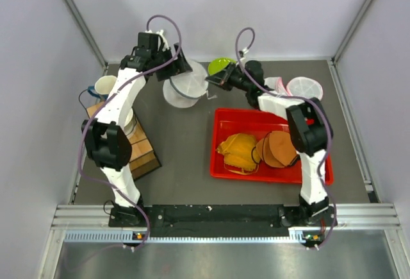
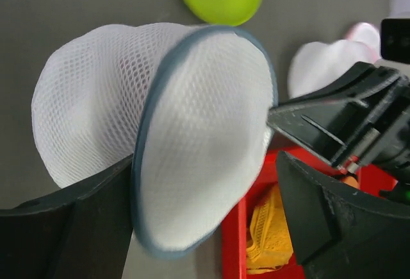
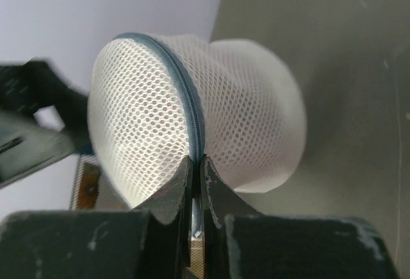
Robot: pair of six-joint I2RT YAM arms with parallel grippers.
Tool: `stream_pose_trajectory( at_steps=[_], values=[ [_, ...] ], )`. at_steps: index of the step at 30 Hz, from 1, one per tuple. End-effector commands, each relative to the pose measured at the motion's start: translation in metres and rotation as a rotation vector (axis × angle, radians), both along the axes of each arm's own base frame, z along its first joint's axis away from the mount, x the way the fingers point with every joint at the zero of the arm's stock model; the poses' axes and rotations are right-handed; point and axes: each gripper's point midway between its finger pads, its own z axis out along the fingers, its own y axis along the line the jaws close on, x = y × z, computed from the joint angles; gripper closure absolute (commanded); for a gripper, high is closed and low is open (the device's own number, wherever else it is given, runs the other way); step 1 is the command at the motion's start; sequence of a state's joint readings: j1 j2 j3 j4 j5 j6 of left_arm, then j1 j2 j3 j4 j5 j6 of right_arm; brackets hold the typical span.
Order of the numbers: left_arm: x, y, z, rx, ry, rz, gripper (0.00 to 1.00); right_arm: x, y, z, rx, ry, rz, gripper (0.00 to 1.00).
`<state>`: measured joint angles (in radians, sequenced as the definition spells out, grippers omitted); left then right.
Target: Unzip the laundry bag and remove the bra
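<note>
I have the laundry bag (image 1: 186,90) up on its edge toward 12 o'clock on the table (image 1: 186,151), caught between both arms. My right tool (image 3: 197,160) comes in from the bag's 3 o'clock with its fingers pinched almost together on the grey zipper (image 3: 186,93) seam. My left tool (image 2: 205,163) sits at the bag's 11 o'clock, fingers spread wide to either side of it. One finger is against the rim and the other just beside it. I cannot tell through the mesh what is inside. At 4 o'clock, the red tray (image 1: 221,170) holds an orange bra (image 1: 238,152) and a brown bra (image 1: 277,149).
</note>
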<state>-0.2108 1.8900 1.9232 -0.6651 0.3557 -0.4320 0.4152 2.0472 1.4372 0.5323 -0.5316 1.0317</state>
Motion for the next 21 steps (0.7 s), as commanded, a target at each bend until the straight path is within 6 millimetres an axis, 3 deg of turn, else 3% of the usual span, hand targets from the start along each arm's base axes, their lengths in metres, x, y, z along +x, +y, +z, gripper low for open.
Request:
stream_pose_trajectory(
  at_steps=[1, 2, 3, 4, 5, 10, 11, 12, 14, 21],
  values=[
    [-0.022, 0.03, 0.022, 0.014, -0.04, 0.24, 0.13, 0.026, 0.009, -0.02, 0.07, 0.121, -0.099, 1.0],
    [-0.031, 0.031, 0.006, 0.013, -0.004, 0.255, 0.12, 0.028, 0.007, -0.025, 0.059, 0.128, -0.121, 1.0],
    [-0.04, 0.032, 0.014, -0.002, -0.027, 0.266, 0.12, 0.028, 0.005, -0.034, 0.034, 0.146, -0.128, 1.0],
    [-0.038, 0.029, 0.02, -0.034, -0.071, 0.264, 0.11, 0.027, 0.004, -0.034, 0.028, 0.146, -0.132, 1.0],
    [-0.044, 0.026, 0.006, -0.054, -0.035, 0.269, 0.11, 0.028, 0.003, -0.033, 0.025, 0.147, -0.144, 1.0],
    [-0.047, 0.011, -0.011, -0.095, 0.051, 0.235, 0.1, 0.019, -0.008, -0.037, 0.018, 0.152, -0.183, 1.0],
    [-0.049, 0.006, -0.015, -0.107, 0.075, 0.232, 0.1, 0.018, -0.011, -0.028, 0.025, 0.135, -0.199, 1.0],
    [-0.05, 0.004, -0.02, -0.112, 0.09, 0.235, 0.11, 0.015, -0.013, -0.034, 0.018, 0.147, -0.204, 1.0],
    [-0.055, -0.005, -0.027, -0.122, 0.117, 0.232, 0.11, 0.013, -0.018, -0.023, 0.034, 0.12, -0.217, 1.0],
    [-0.06, -0.021, -0.053, -0.147, 0.205, 0.319, 0.15, 0.009, -0.022, -0.014, 0.052, 0.101, -0.213, 1.0]
  ],
)
